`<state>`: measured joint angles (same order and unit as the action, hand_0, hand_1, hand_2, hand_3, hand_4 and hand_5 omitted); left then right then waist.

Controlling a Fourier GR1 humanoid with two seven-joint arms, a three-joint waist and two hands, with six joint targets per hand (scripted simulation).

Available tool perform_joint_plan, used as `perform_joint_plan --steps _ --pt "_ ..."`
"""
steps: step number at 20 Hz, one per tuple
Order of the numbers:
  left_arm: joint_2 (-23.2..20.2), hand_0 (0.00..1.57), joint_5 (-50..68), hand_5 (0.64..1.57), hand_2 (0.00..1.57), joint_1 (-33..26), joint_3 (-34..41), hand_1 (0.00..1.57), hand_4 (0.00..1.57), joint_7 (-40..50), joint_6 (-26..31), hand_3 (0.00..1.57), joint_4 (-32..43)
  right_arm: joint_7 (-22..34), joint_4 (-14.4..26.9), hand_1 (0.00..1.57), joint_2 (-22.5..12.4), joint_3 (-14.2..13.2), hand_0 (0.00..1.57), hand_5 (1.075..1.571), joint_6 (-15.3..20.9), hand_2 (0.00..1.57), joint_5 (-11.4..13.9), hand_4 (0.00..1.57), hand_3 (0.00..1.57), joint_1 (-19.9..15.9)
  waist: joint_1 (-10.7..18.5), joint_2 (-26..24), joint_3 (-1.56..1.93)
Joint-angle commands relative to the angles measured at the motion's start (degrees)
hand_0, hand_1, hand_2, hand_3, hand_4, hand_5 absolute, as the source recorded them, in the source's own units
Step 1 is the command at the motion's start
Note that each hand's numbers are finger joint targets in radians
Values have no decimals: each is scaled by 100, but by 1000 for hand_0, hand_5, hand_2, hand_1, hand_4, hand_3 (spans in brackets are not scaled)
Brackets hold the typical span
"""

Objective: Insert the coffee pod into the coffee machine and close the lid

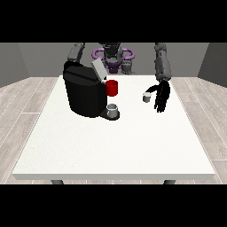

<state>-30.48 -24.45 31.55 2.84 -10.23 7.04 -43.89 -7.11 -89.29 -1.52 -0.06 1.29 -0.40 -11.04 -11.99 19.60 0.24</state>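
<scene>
Standing nearest on the white table (111,150), a small grey cup (113,109) sits on the black coffee machine (84,91) base, near the middle of the table. Beside it rightward, the coffee pod (146,97) rests just beside the hand at the view's right (162,95), fingers relaxed and hanging, holding nothing. Behind, a red part (112,88) and the raised lid (99,69).

hand at the view's left hidden behind coffee machine (84,95)

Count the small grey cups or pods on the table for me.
2: one pod beside the hand at the view's right, one cup under the coffee machine spout.
</scene>
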Motion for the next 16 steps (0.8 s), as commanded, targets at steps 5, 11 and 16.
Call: perform_joint_plan --steps 5,11,16 --pt "111 0 -168 1571 464 530 115 0 0 -173 -96 0 690 -173 -14 0 -40 19 0 1571 68 0 147 276 0 -241 -106 385 -29" --pt "136 399 -495 1571 704 473 -220 399 0 -32 171 591 386 -252 894 0 -36 -382 0 1571 170 0 -33 386 0 -397 224 38 -23" --pt "379 1112 -673 1571 1173 297 -283 1112 0 -376 -197 1119 503 -461 896 0 -96 -390 0 1571 106 0 -21 389 0 -210 165 -25 -24"
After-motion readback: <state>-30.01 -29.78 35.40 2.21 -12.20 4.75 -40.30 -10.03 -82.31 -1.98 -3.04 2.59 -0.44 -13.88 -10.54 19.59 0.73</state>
